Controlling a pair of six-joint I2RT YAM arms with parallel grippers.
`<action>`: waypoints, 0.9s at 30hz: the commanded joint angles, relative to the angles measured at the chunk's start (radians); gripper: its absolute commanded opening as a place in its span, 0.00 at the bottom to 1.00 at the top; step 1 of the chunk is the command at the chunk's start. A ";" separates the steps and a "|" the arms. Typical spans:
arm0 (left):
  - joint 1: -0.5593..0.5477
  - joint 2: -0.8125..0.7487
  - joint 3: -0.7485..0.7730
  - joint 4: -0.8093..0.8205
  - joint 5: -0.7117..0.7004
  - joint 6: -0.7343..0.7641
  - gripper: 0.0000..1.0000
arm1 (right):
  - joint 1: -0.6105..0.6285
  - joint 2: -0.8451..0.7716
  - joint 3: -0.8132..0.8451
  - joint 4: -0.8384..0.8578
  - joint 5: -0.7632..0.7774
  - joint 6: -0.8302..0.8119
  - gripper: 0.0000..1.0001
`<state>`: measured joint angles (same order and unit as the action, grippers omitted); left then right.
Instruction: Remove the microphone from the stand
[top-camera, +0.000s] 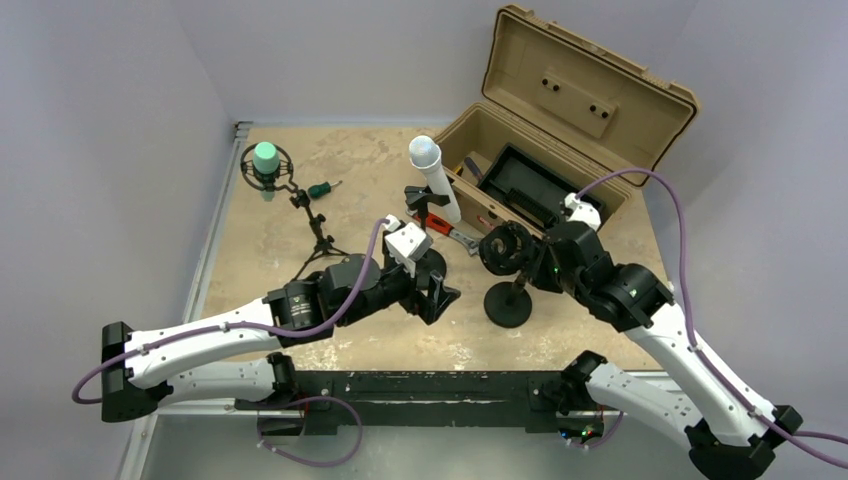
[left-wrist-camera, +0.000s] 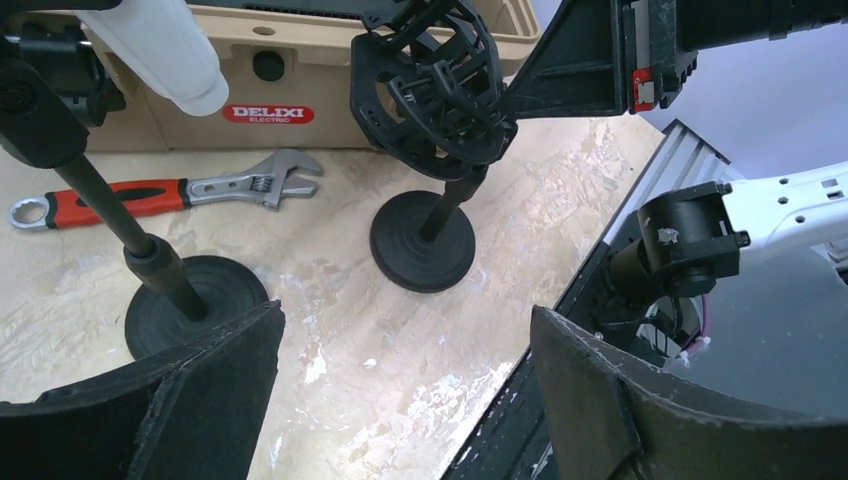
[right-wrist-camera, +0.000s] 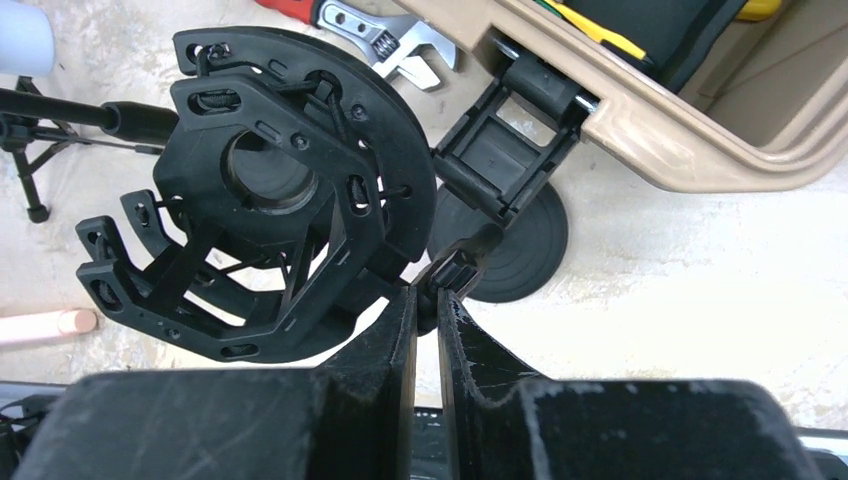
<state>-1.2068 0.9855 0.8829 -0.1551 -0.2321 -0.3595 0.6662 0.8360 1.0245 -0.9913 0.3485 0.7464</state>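
Note:
A white microphone (top-camera: 436, 180) with a silver grille sits tilted in the clip of a black round-base stand (left-wrist-camera: 190, 300); its lower end shows in the left wrist view (left-wrist-camera: 165, 50). My left gripper (top-camera: 437, 290) is open and empty, well above the table just in front of that stand's base; its fingers (left-wrist-camera: 150, 400) are wide apart. My right gripper (right-wrist-camera: 427, 297) is shut on the thin stem of a second stand that carries an empty black shock mount (right-wrist-camera: 260, 220). This stand has a round base (top-camera: 508, 305). A green microphone (top-camera: 265, 158) sits in a shock mount on a tripod stand at the far left.
An open tan case (top-camera: 560, 130) stands at the back right, its latch (right-wrist-camera: 505, 150) close to the shock mount. A red-handled wrench (left-wrist-camera: 160, 195) lies in front of the case. A green-handled screwdriver (top-camera: 320, 188) lies by the tripod. A pale pink rod (right-wrist-camera: 45, 325) lies well to the left of my right gripper.

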 joint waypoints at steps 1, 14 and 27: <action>-0.002 -0.026 0.047 -0.008 -0.046 -0.016 0.91 | -0.002 0.014 -0.076 -0.059 -0.065 0.010 0.10; 0.029 -0.084 0.121 -0.155 -0.245 0.015 0.92 | -0.003 -0.051 -0.098 -0.032 -0.060 0.046 0.13; 0.193 -0.177 0.154 -0.312 -0.248 -0.073 0.99 | -0.003 -0.003 0.196 0.328 -0.055 -0.313 0.70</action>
<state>-1.0210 0.8173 1.0210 -0.4160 -0.4690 -0.3920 0.6609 0.8410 1.1797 -0.8227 0.3237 0.5980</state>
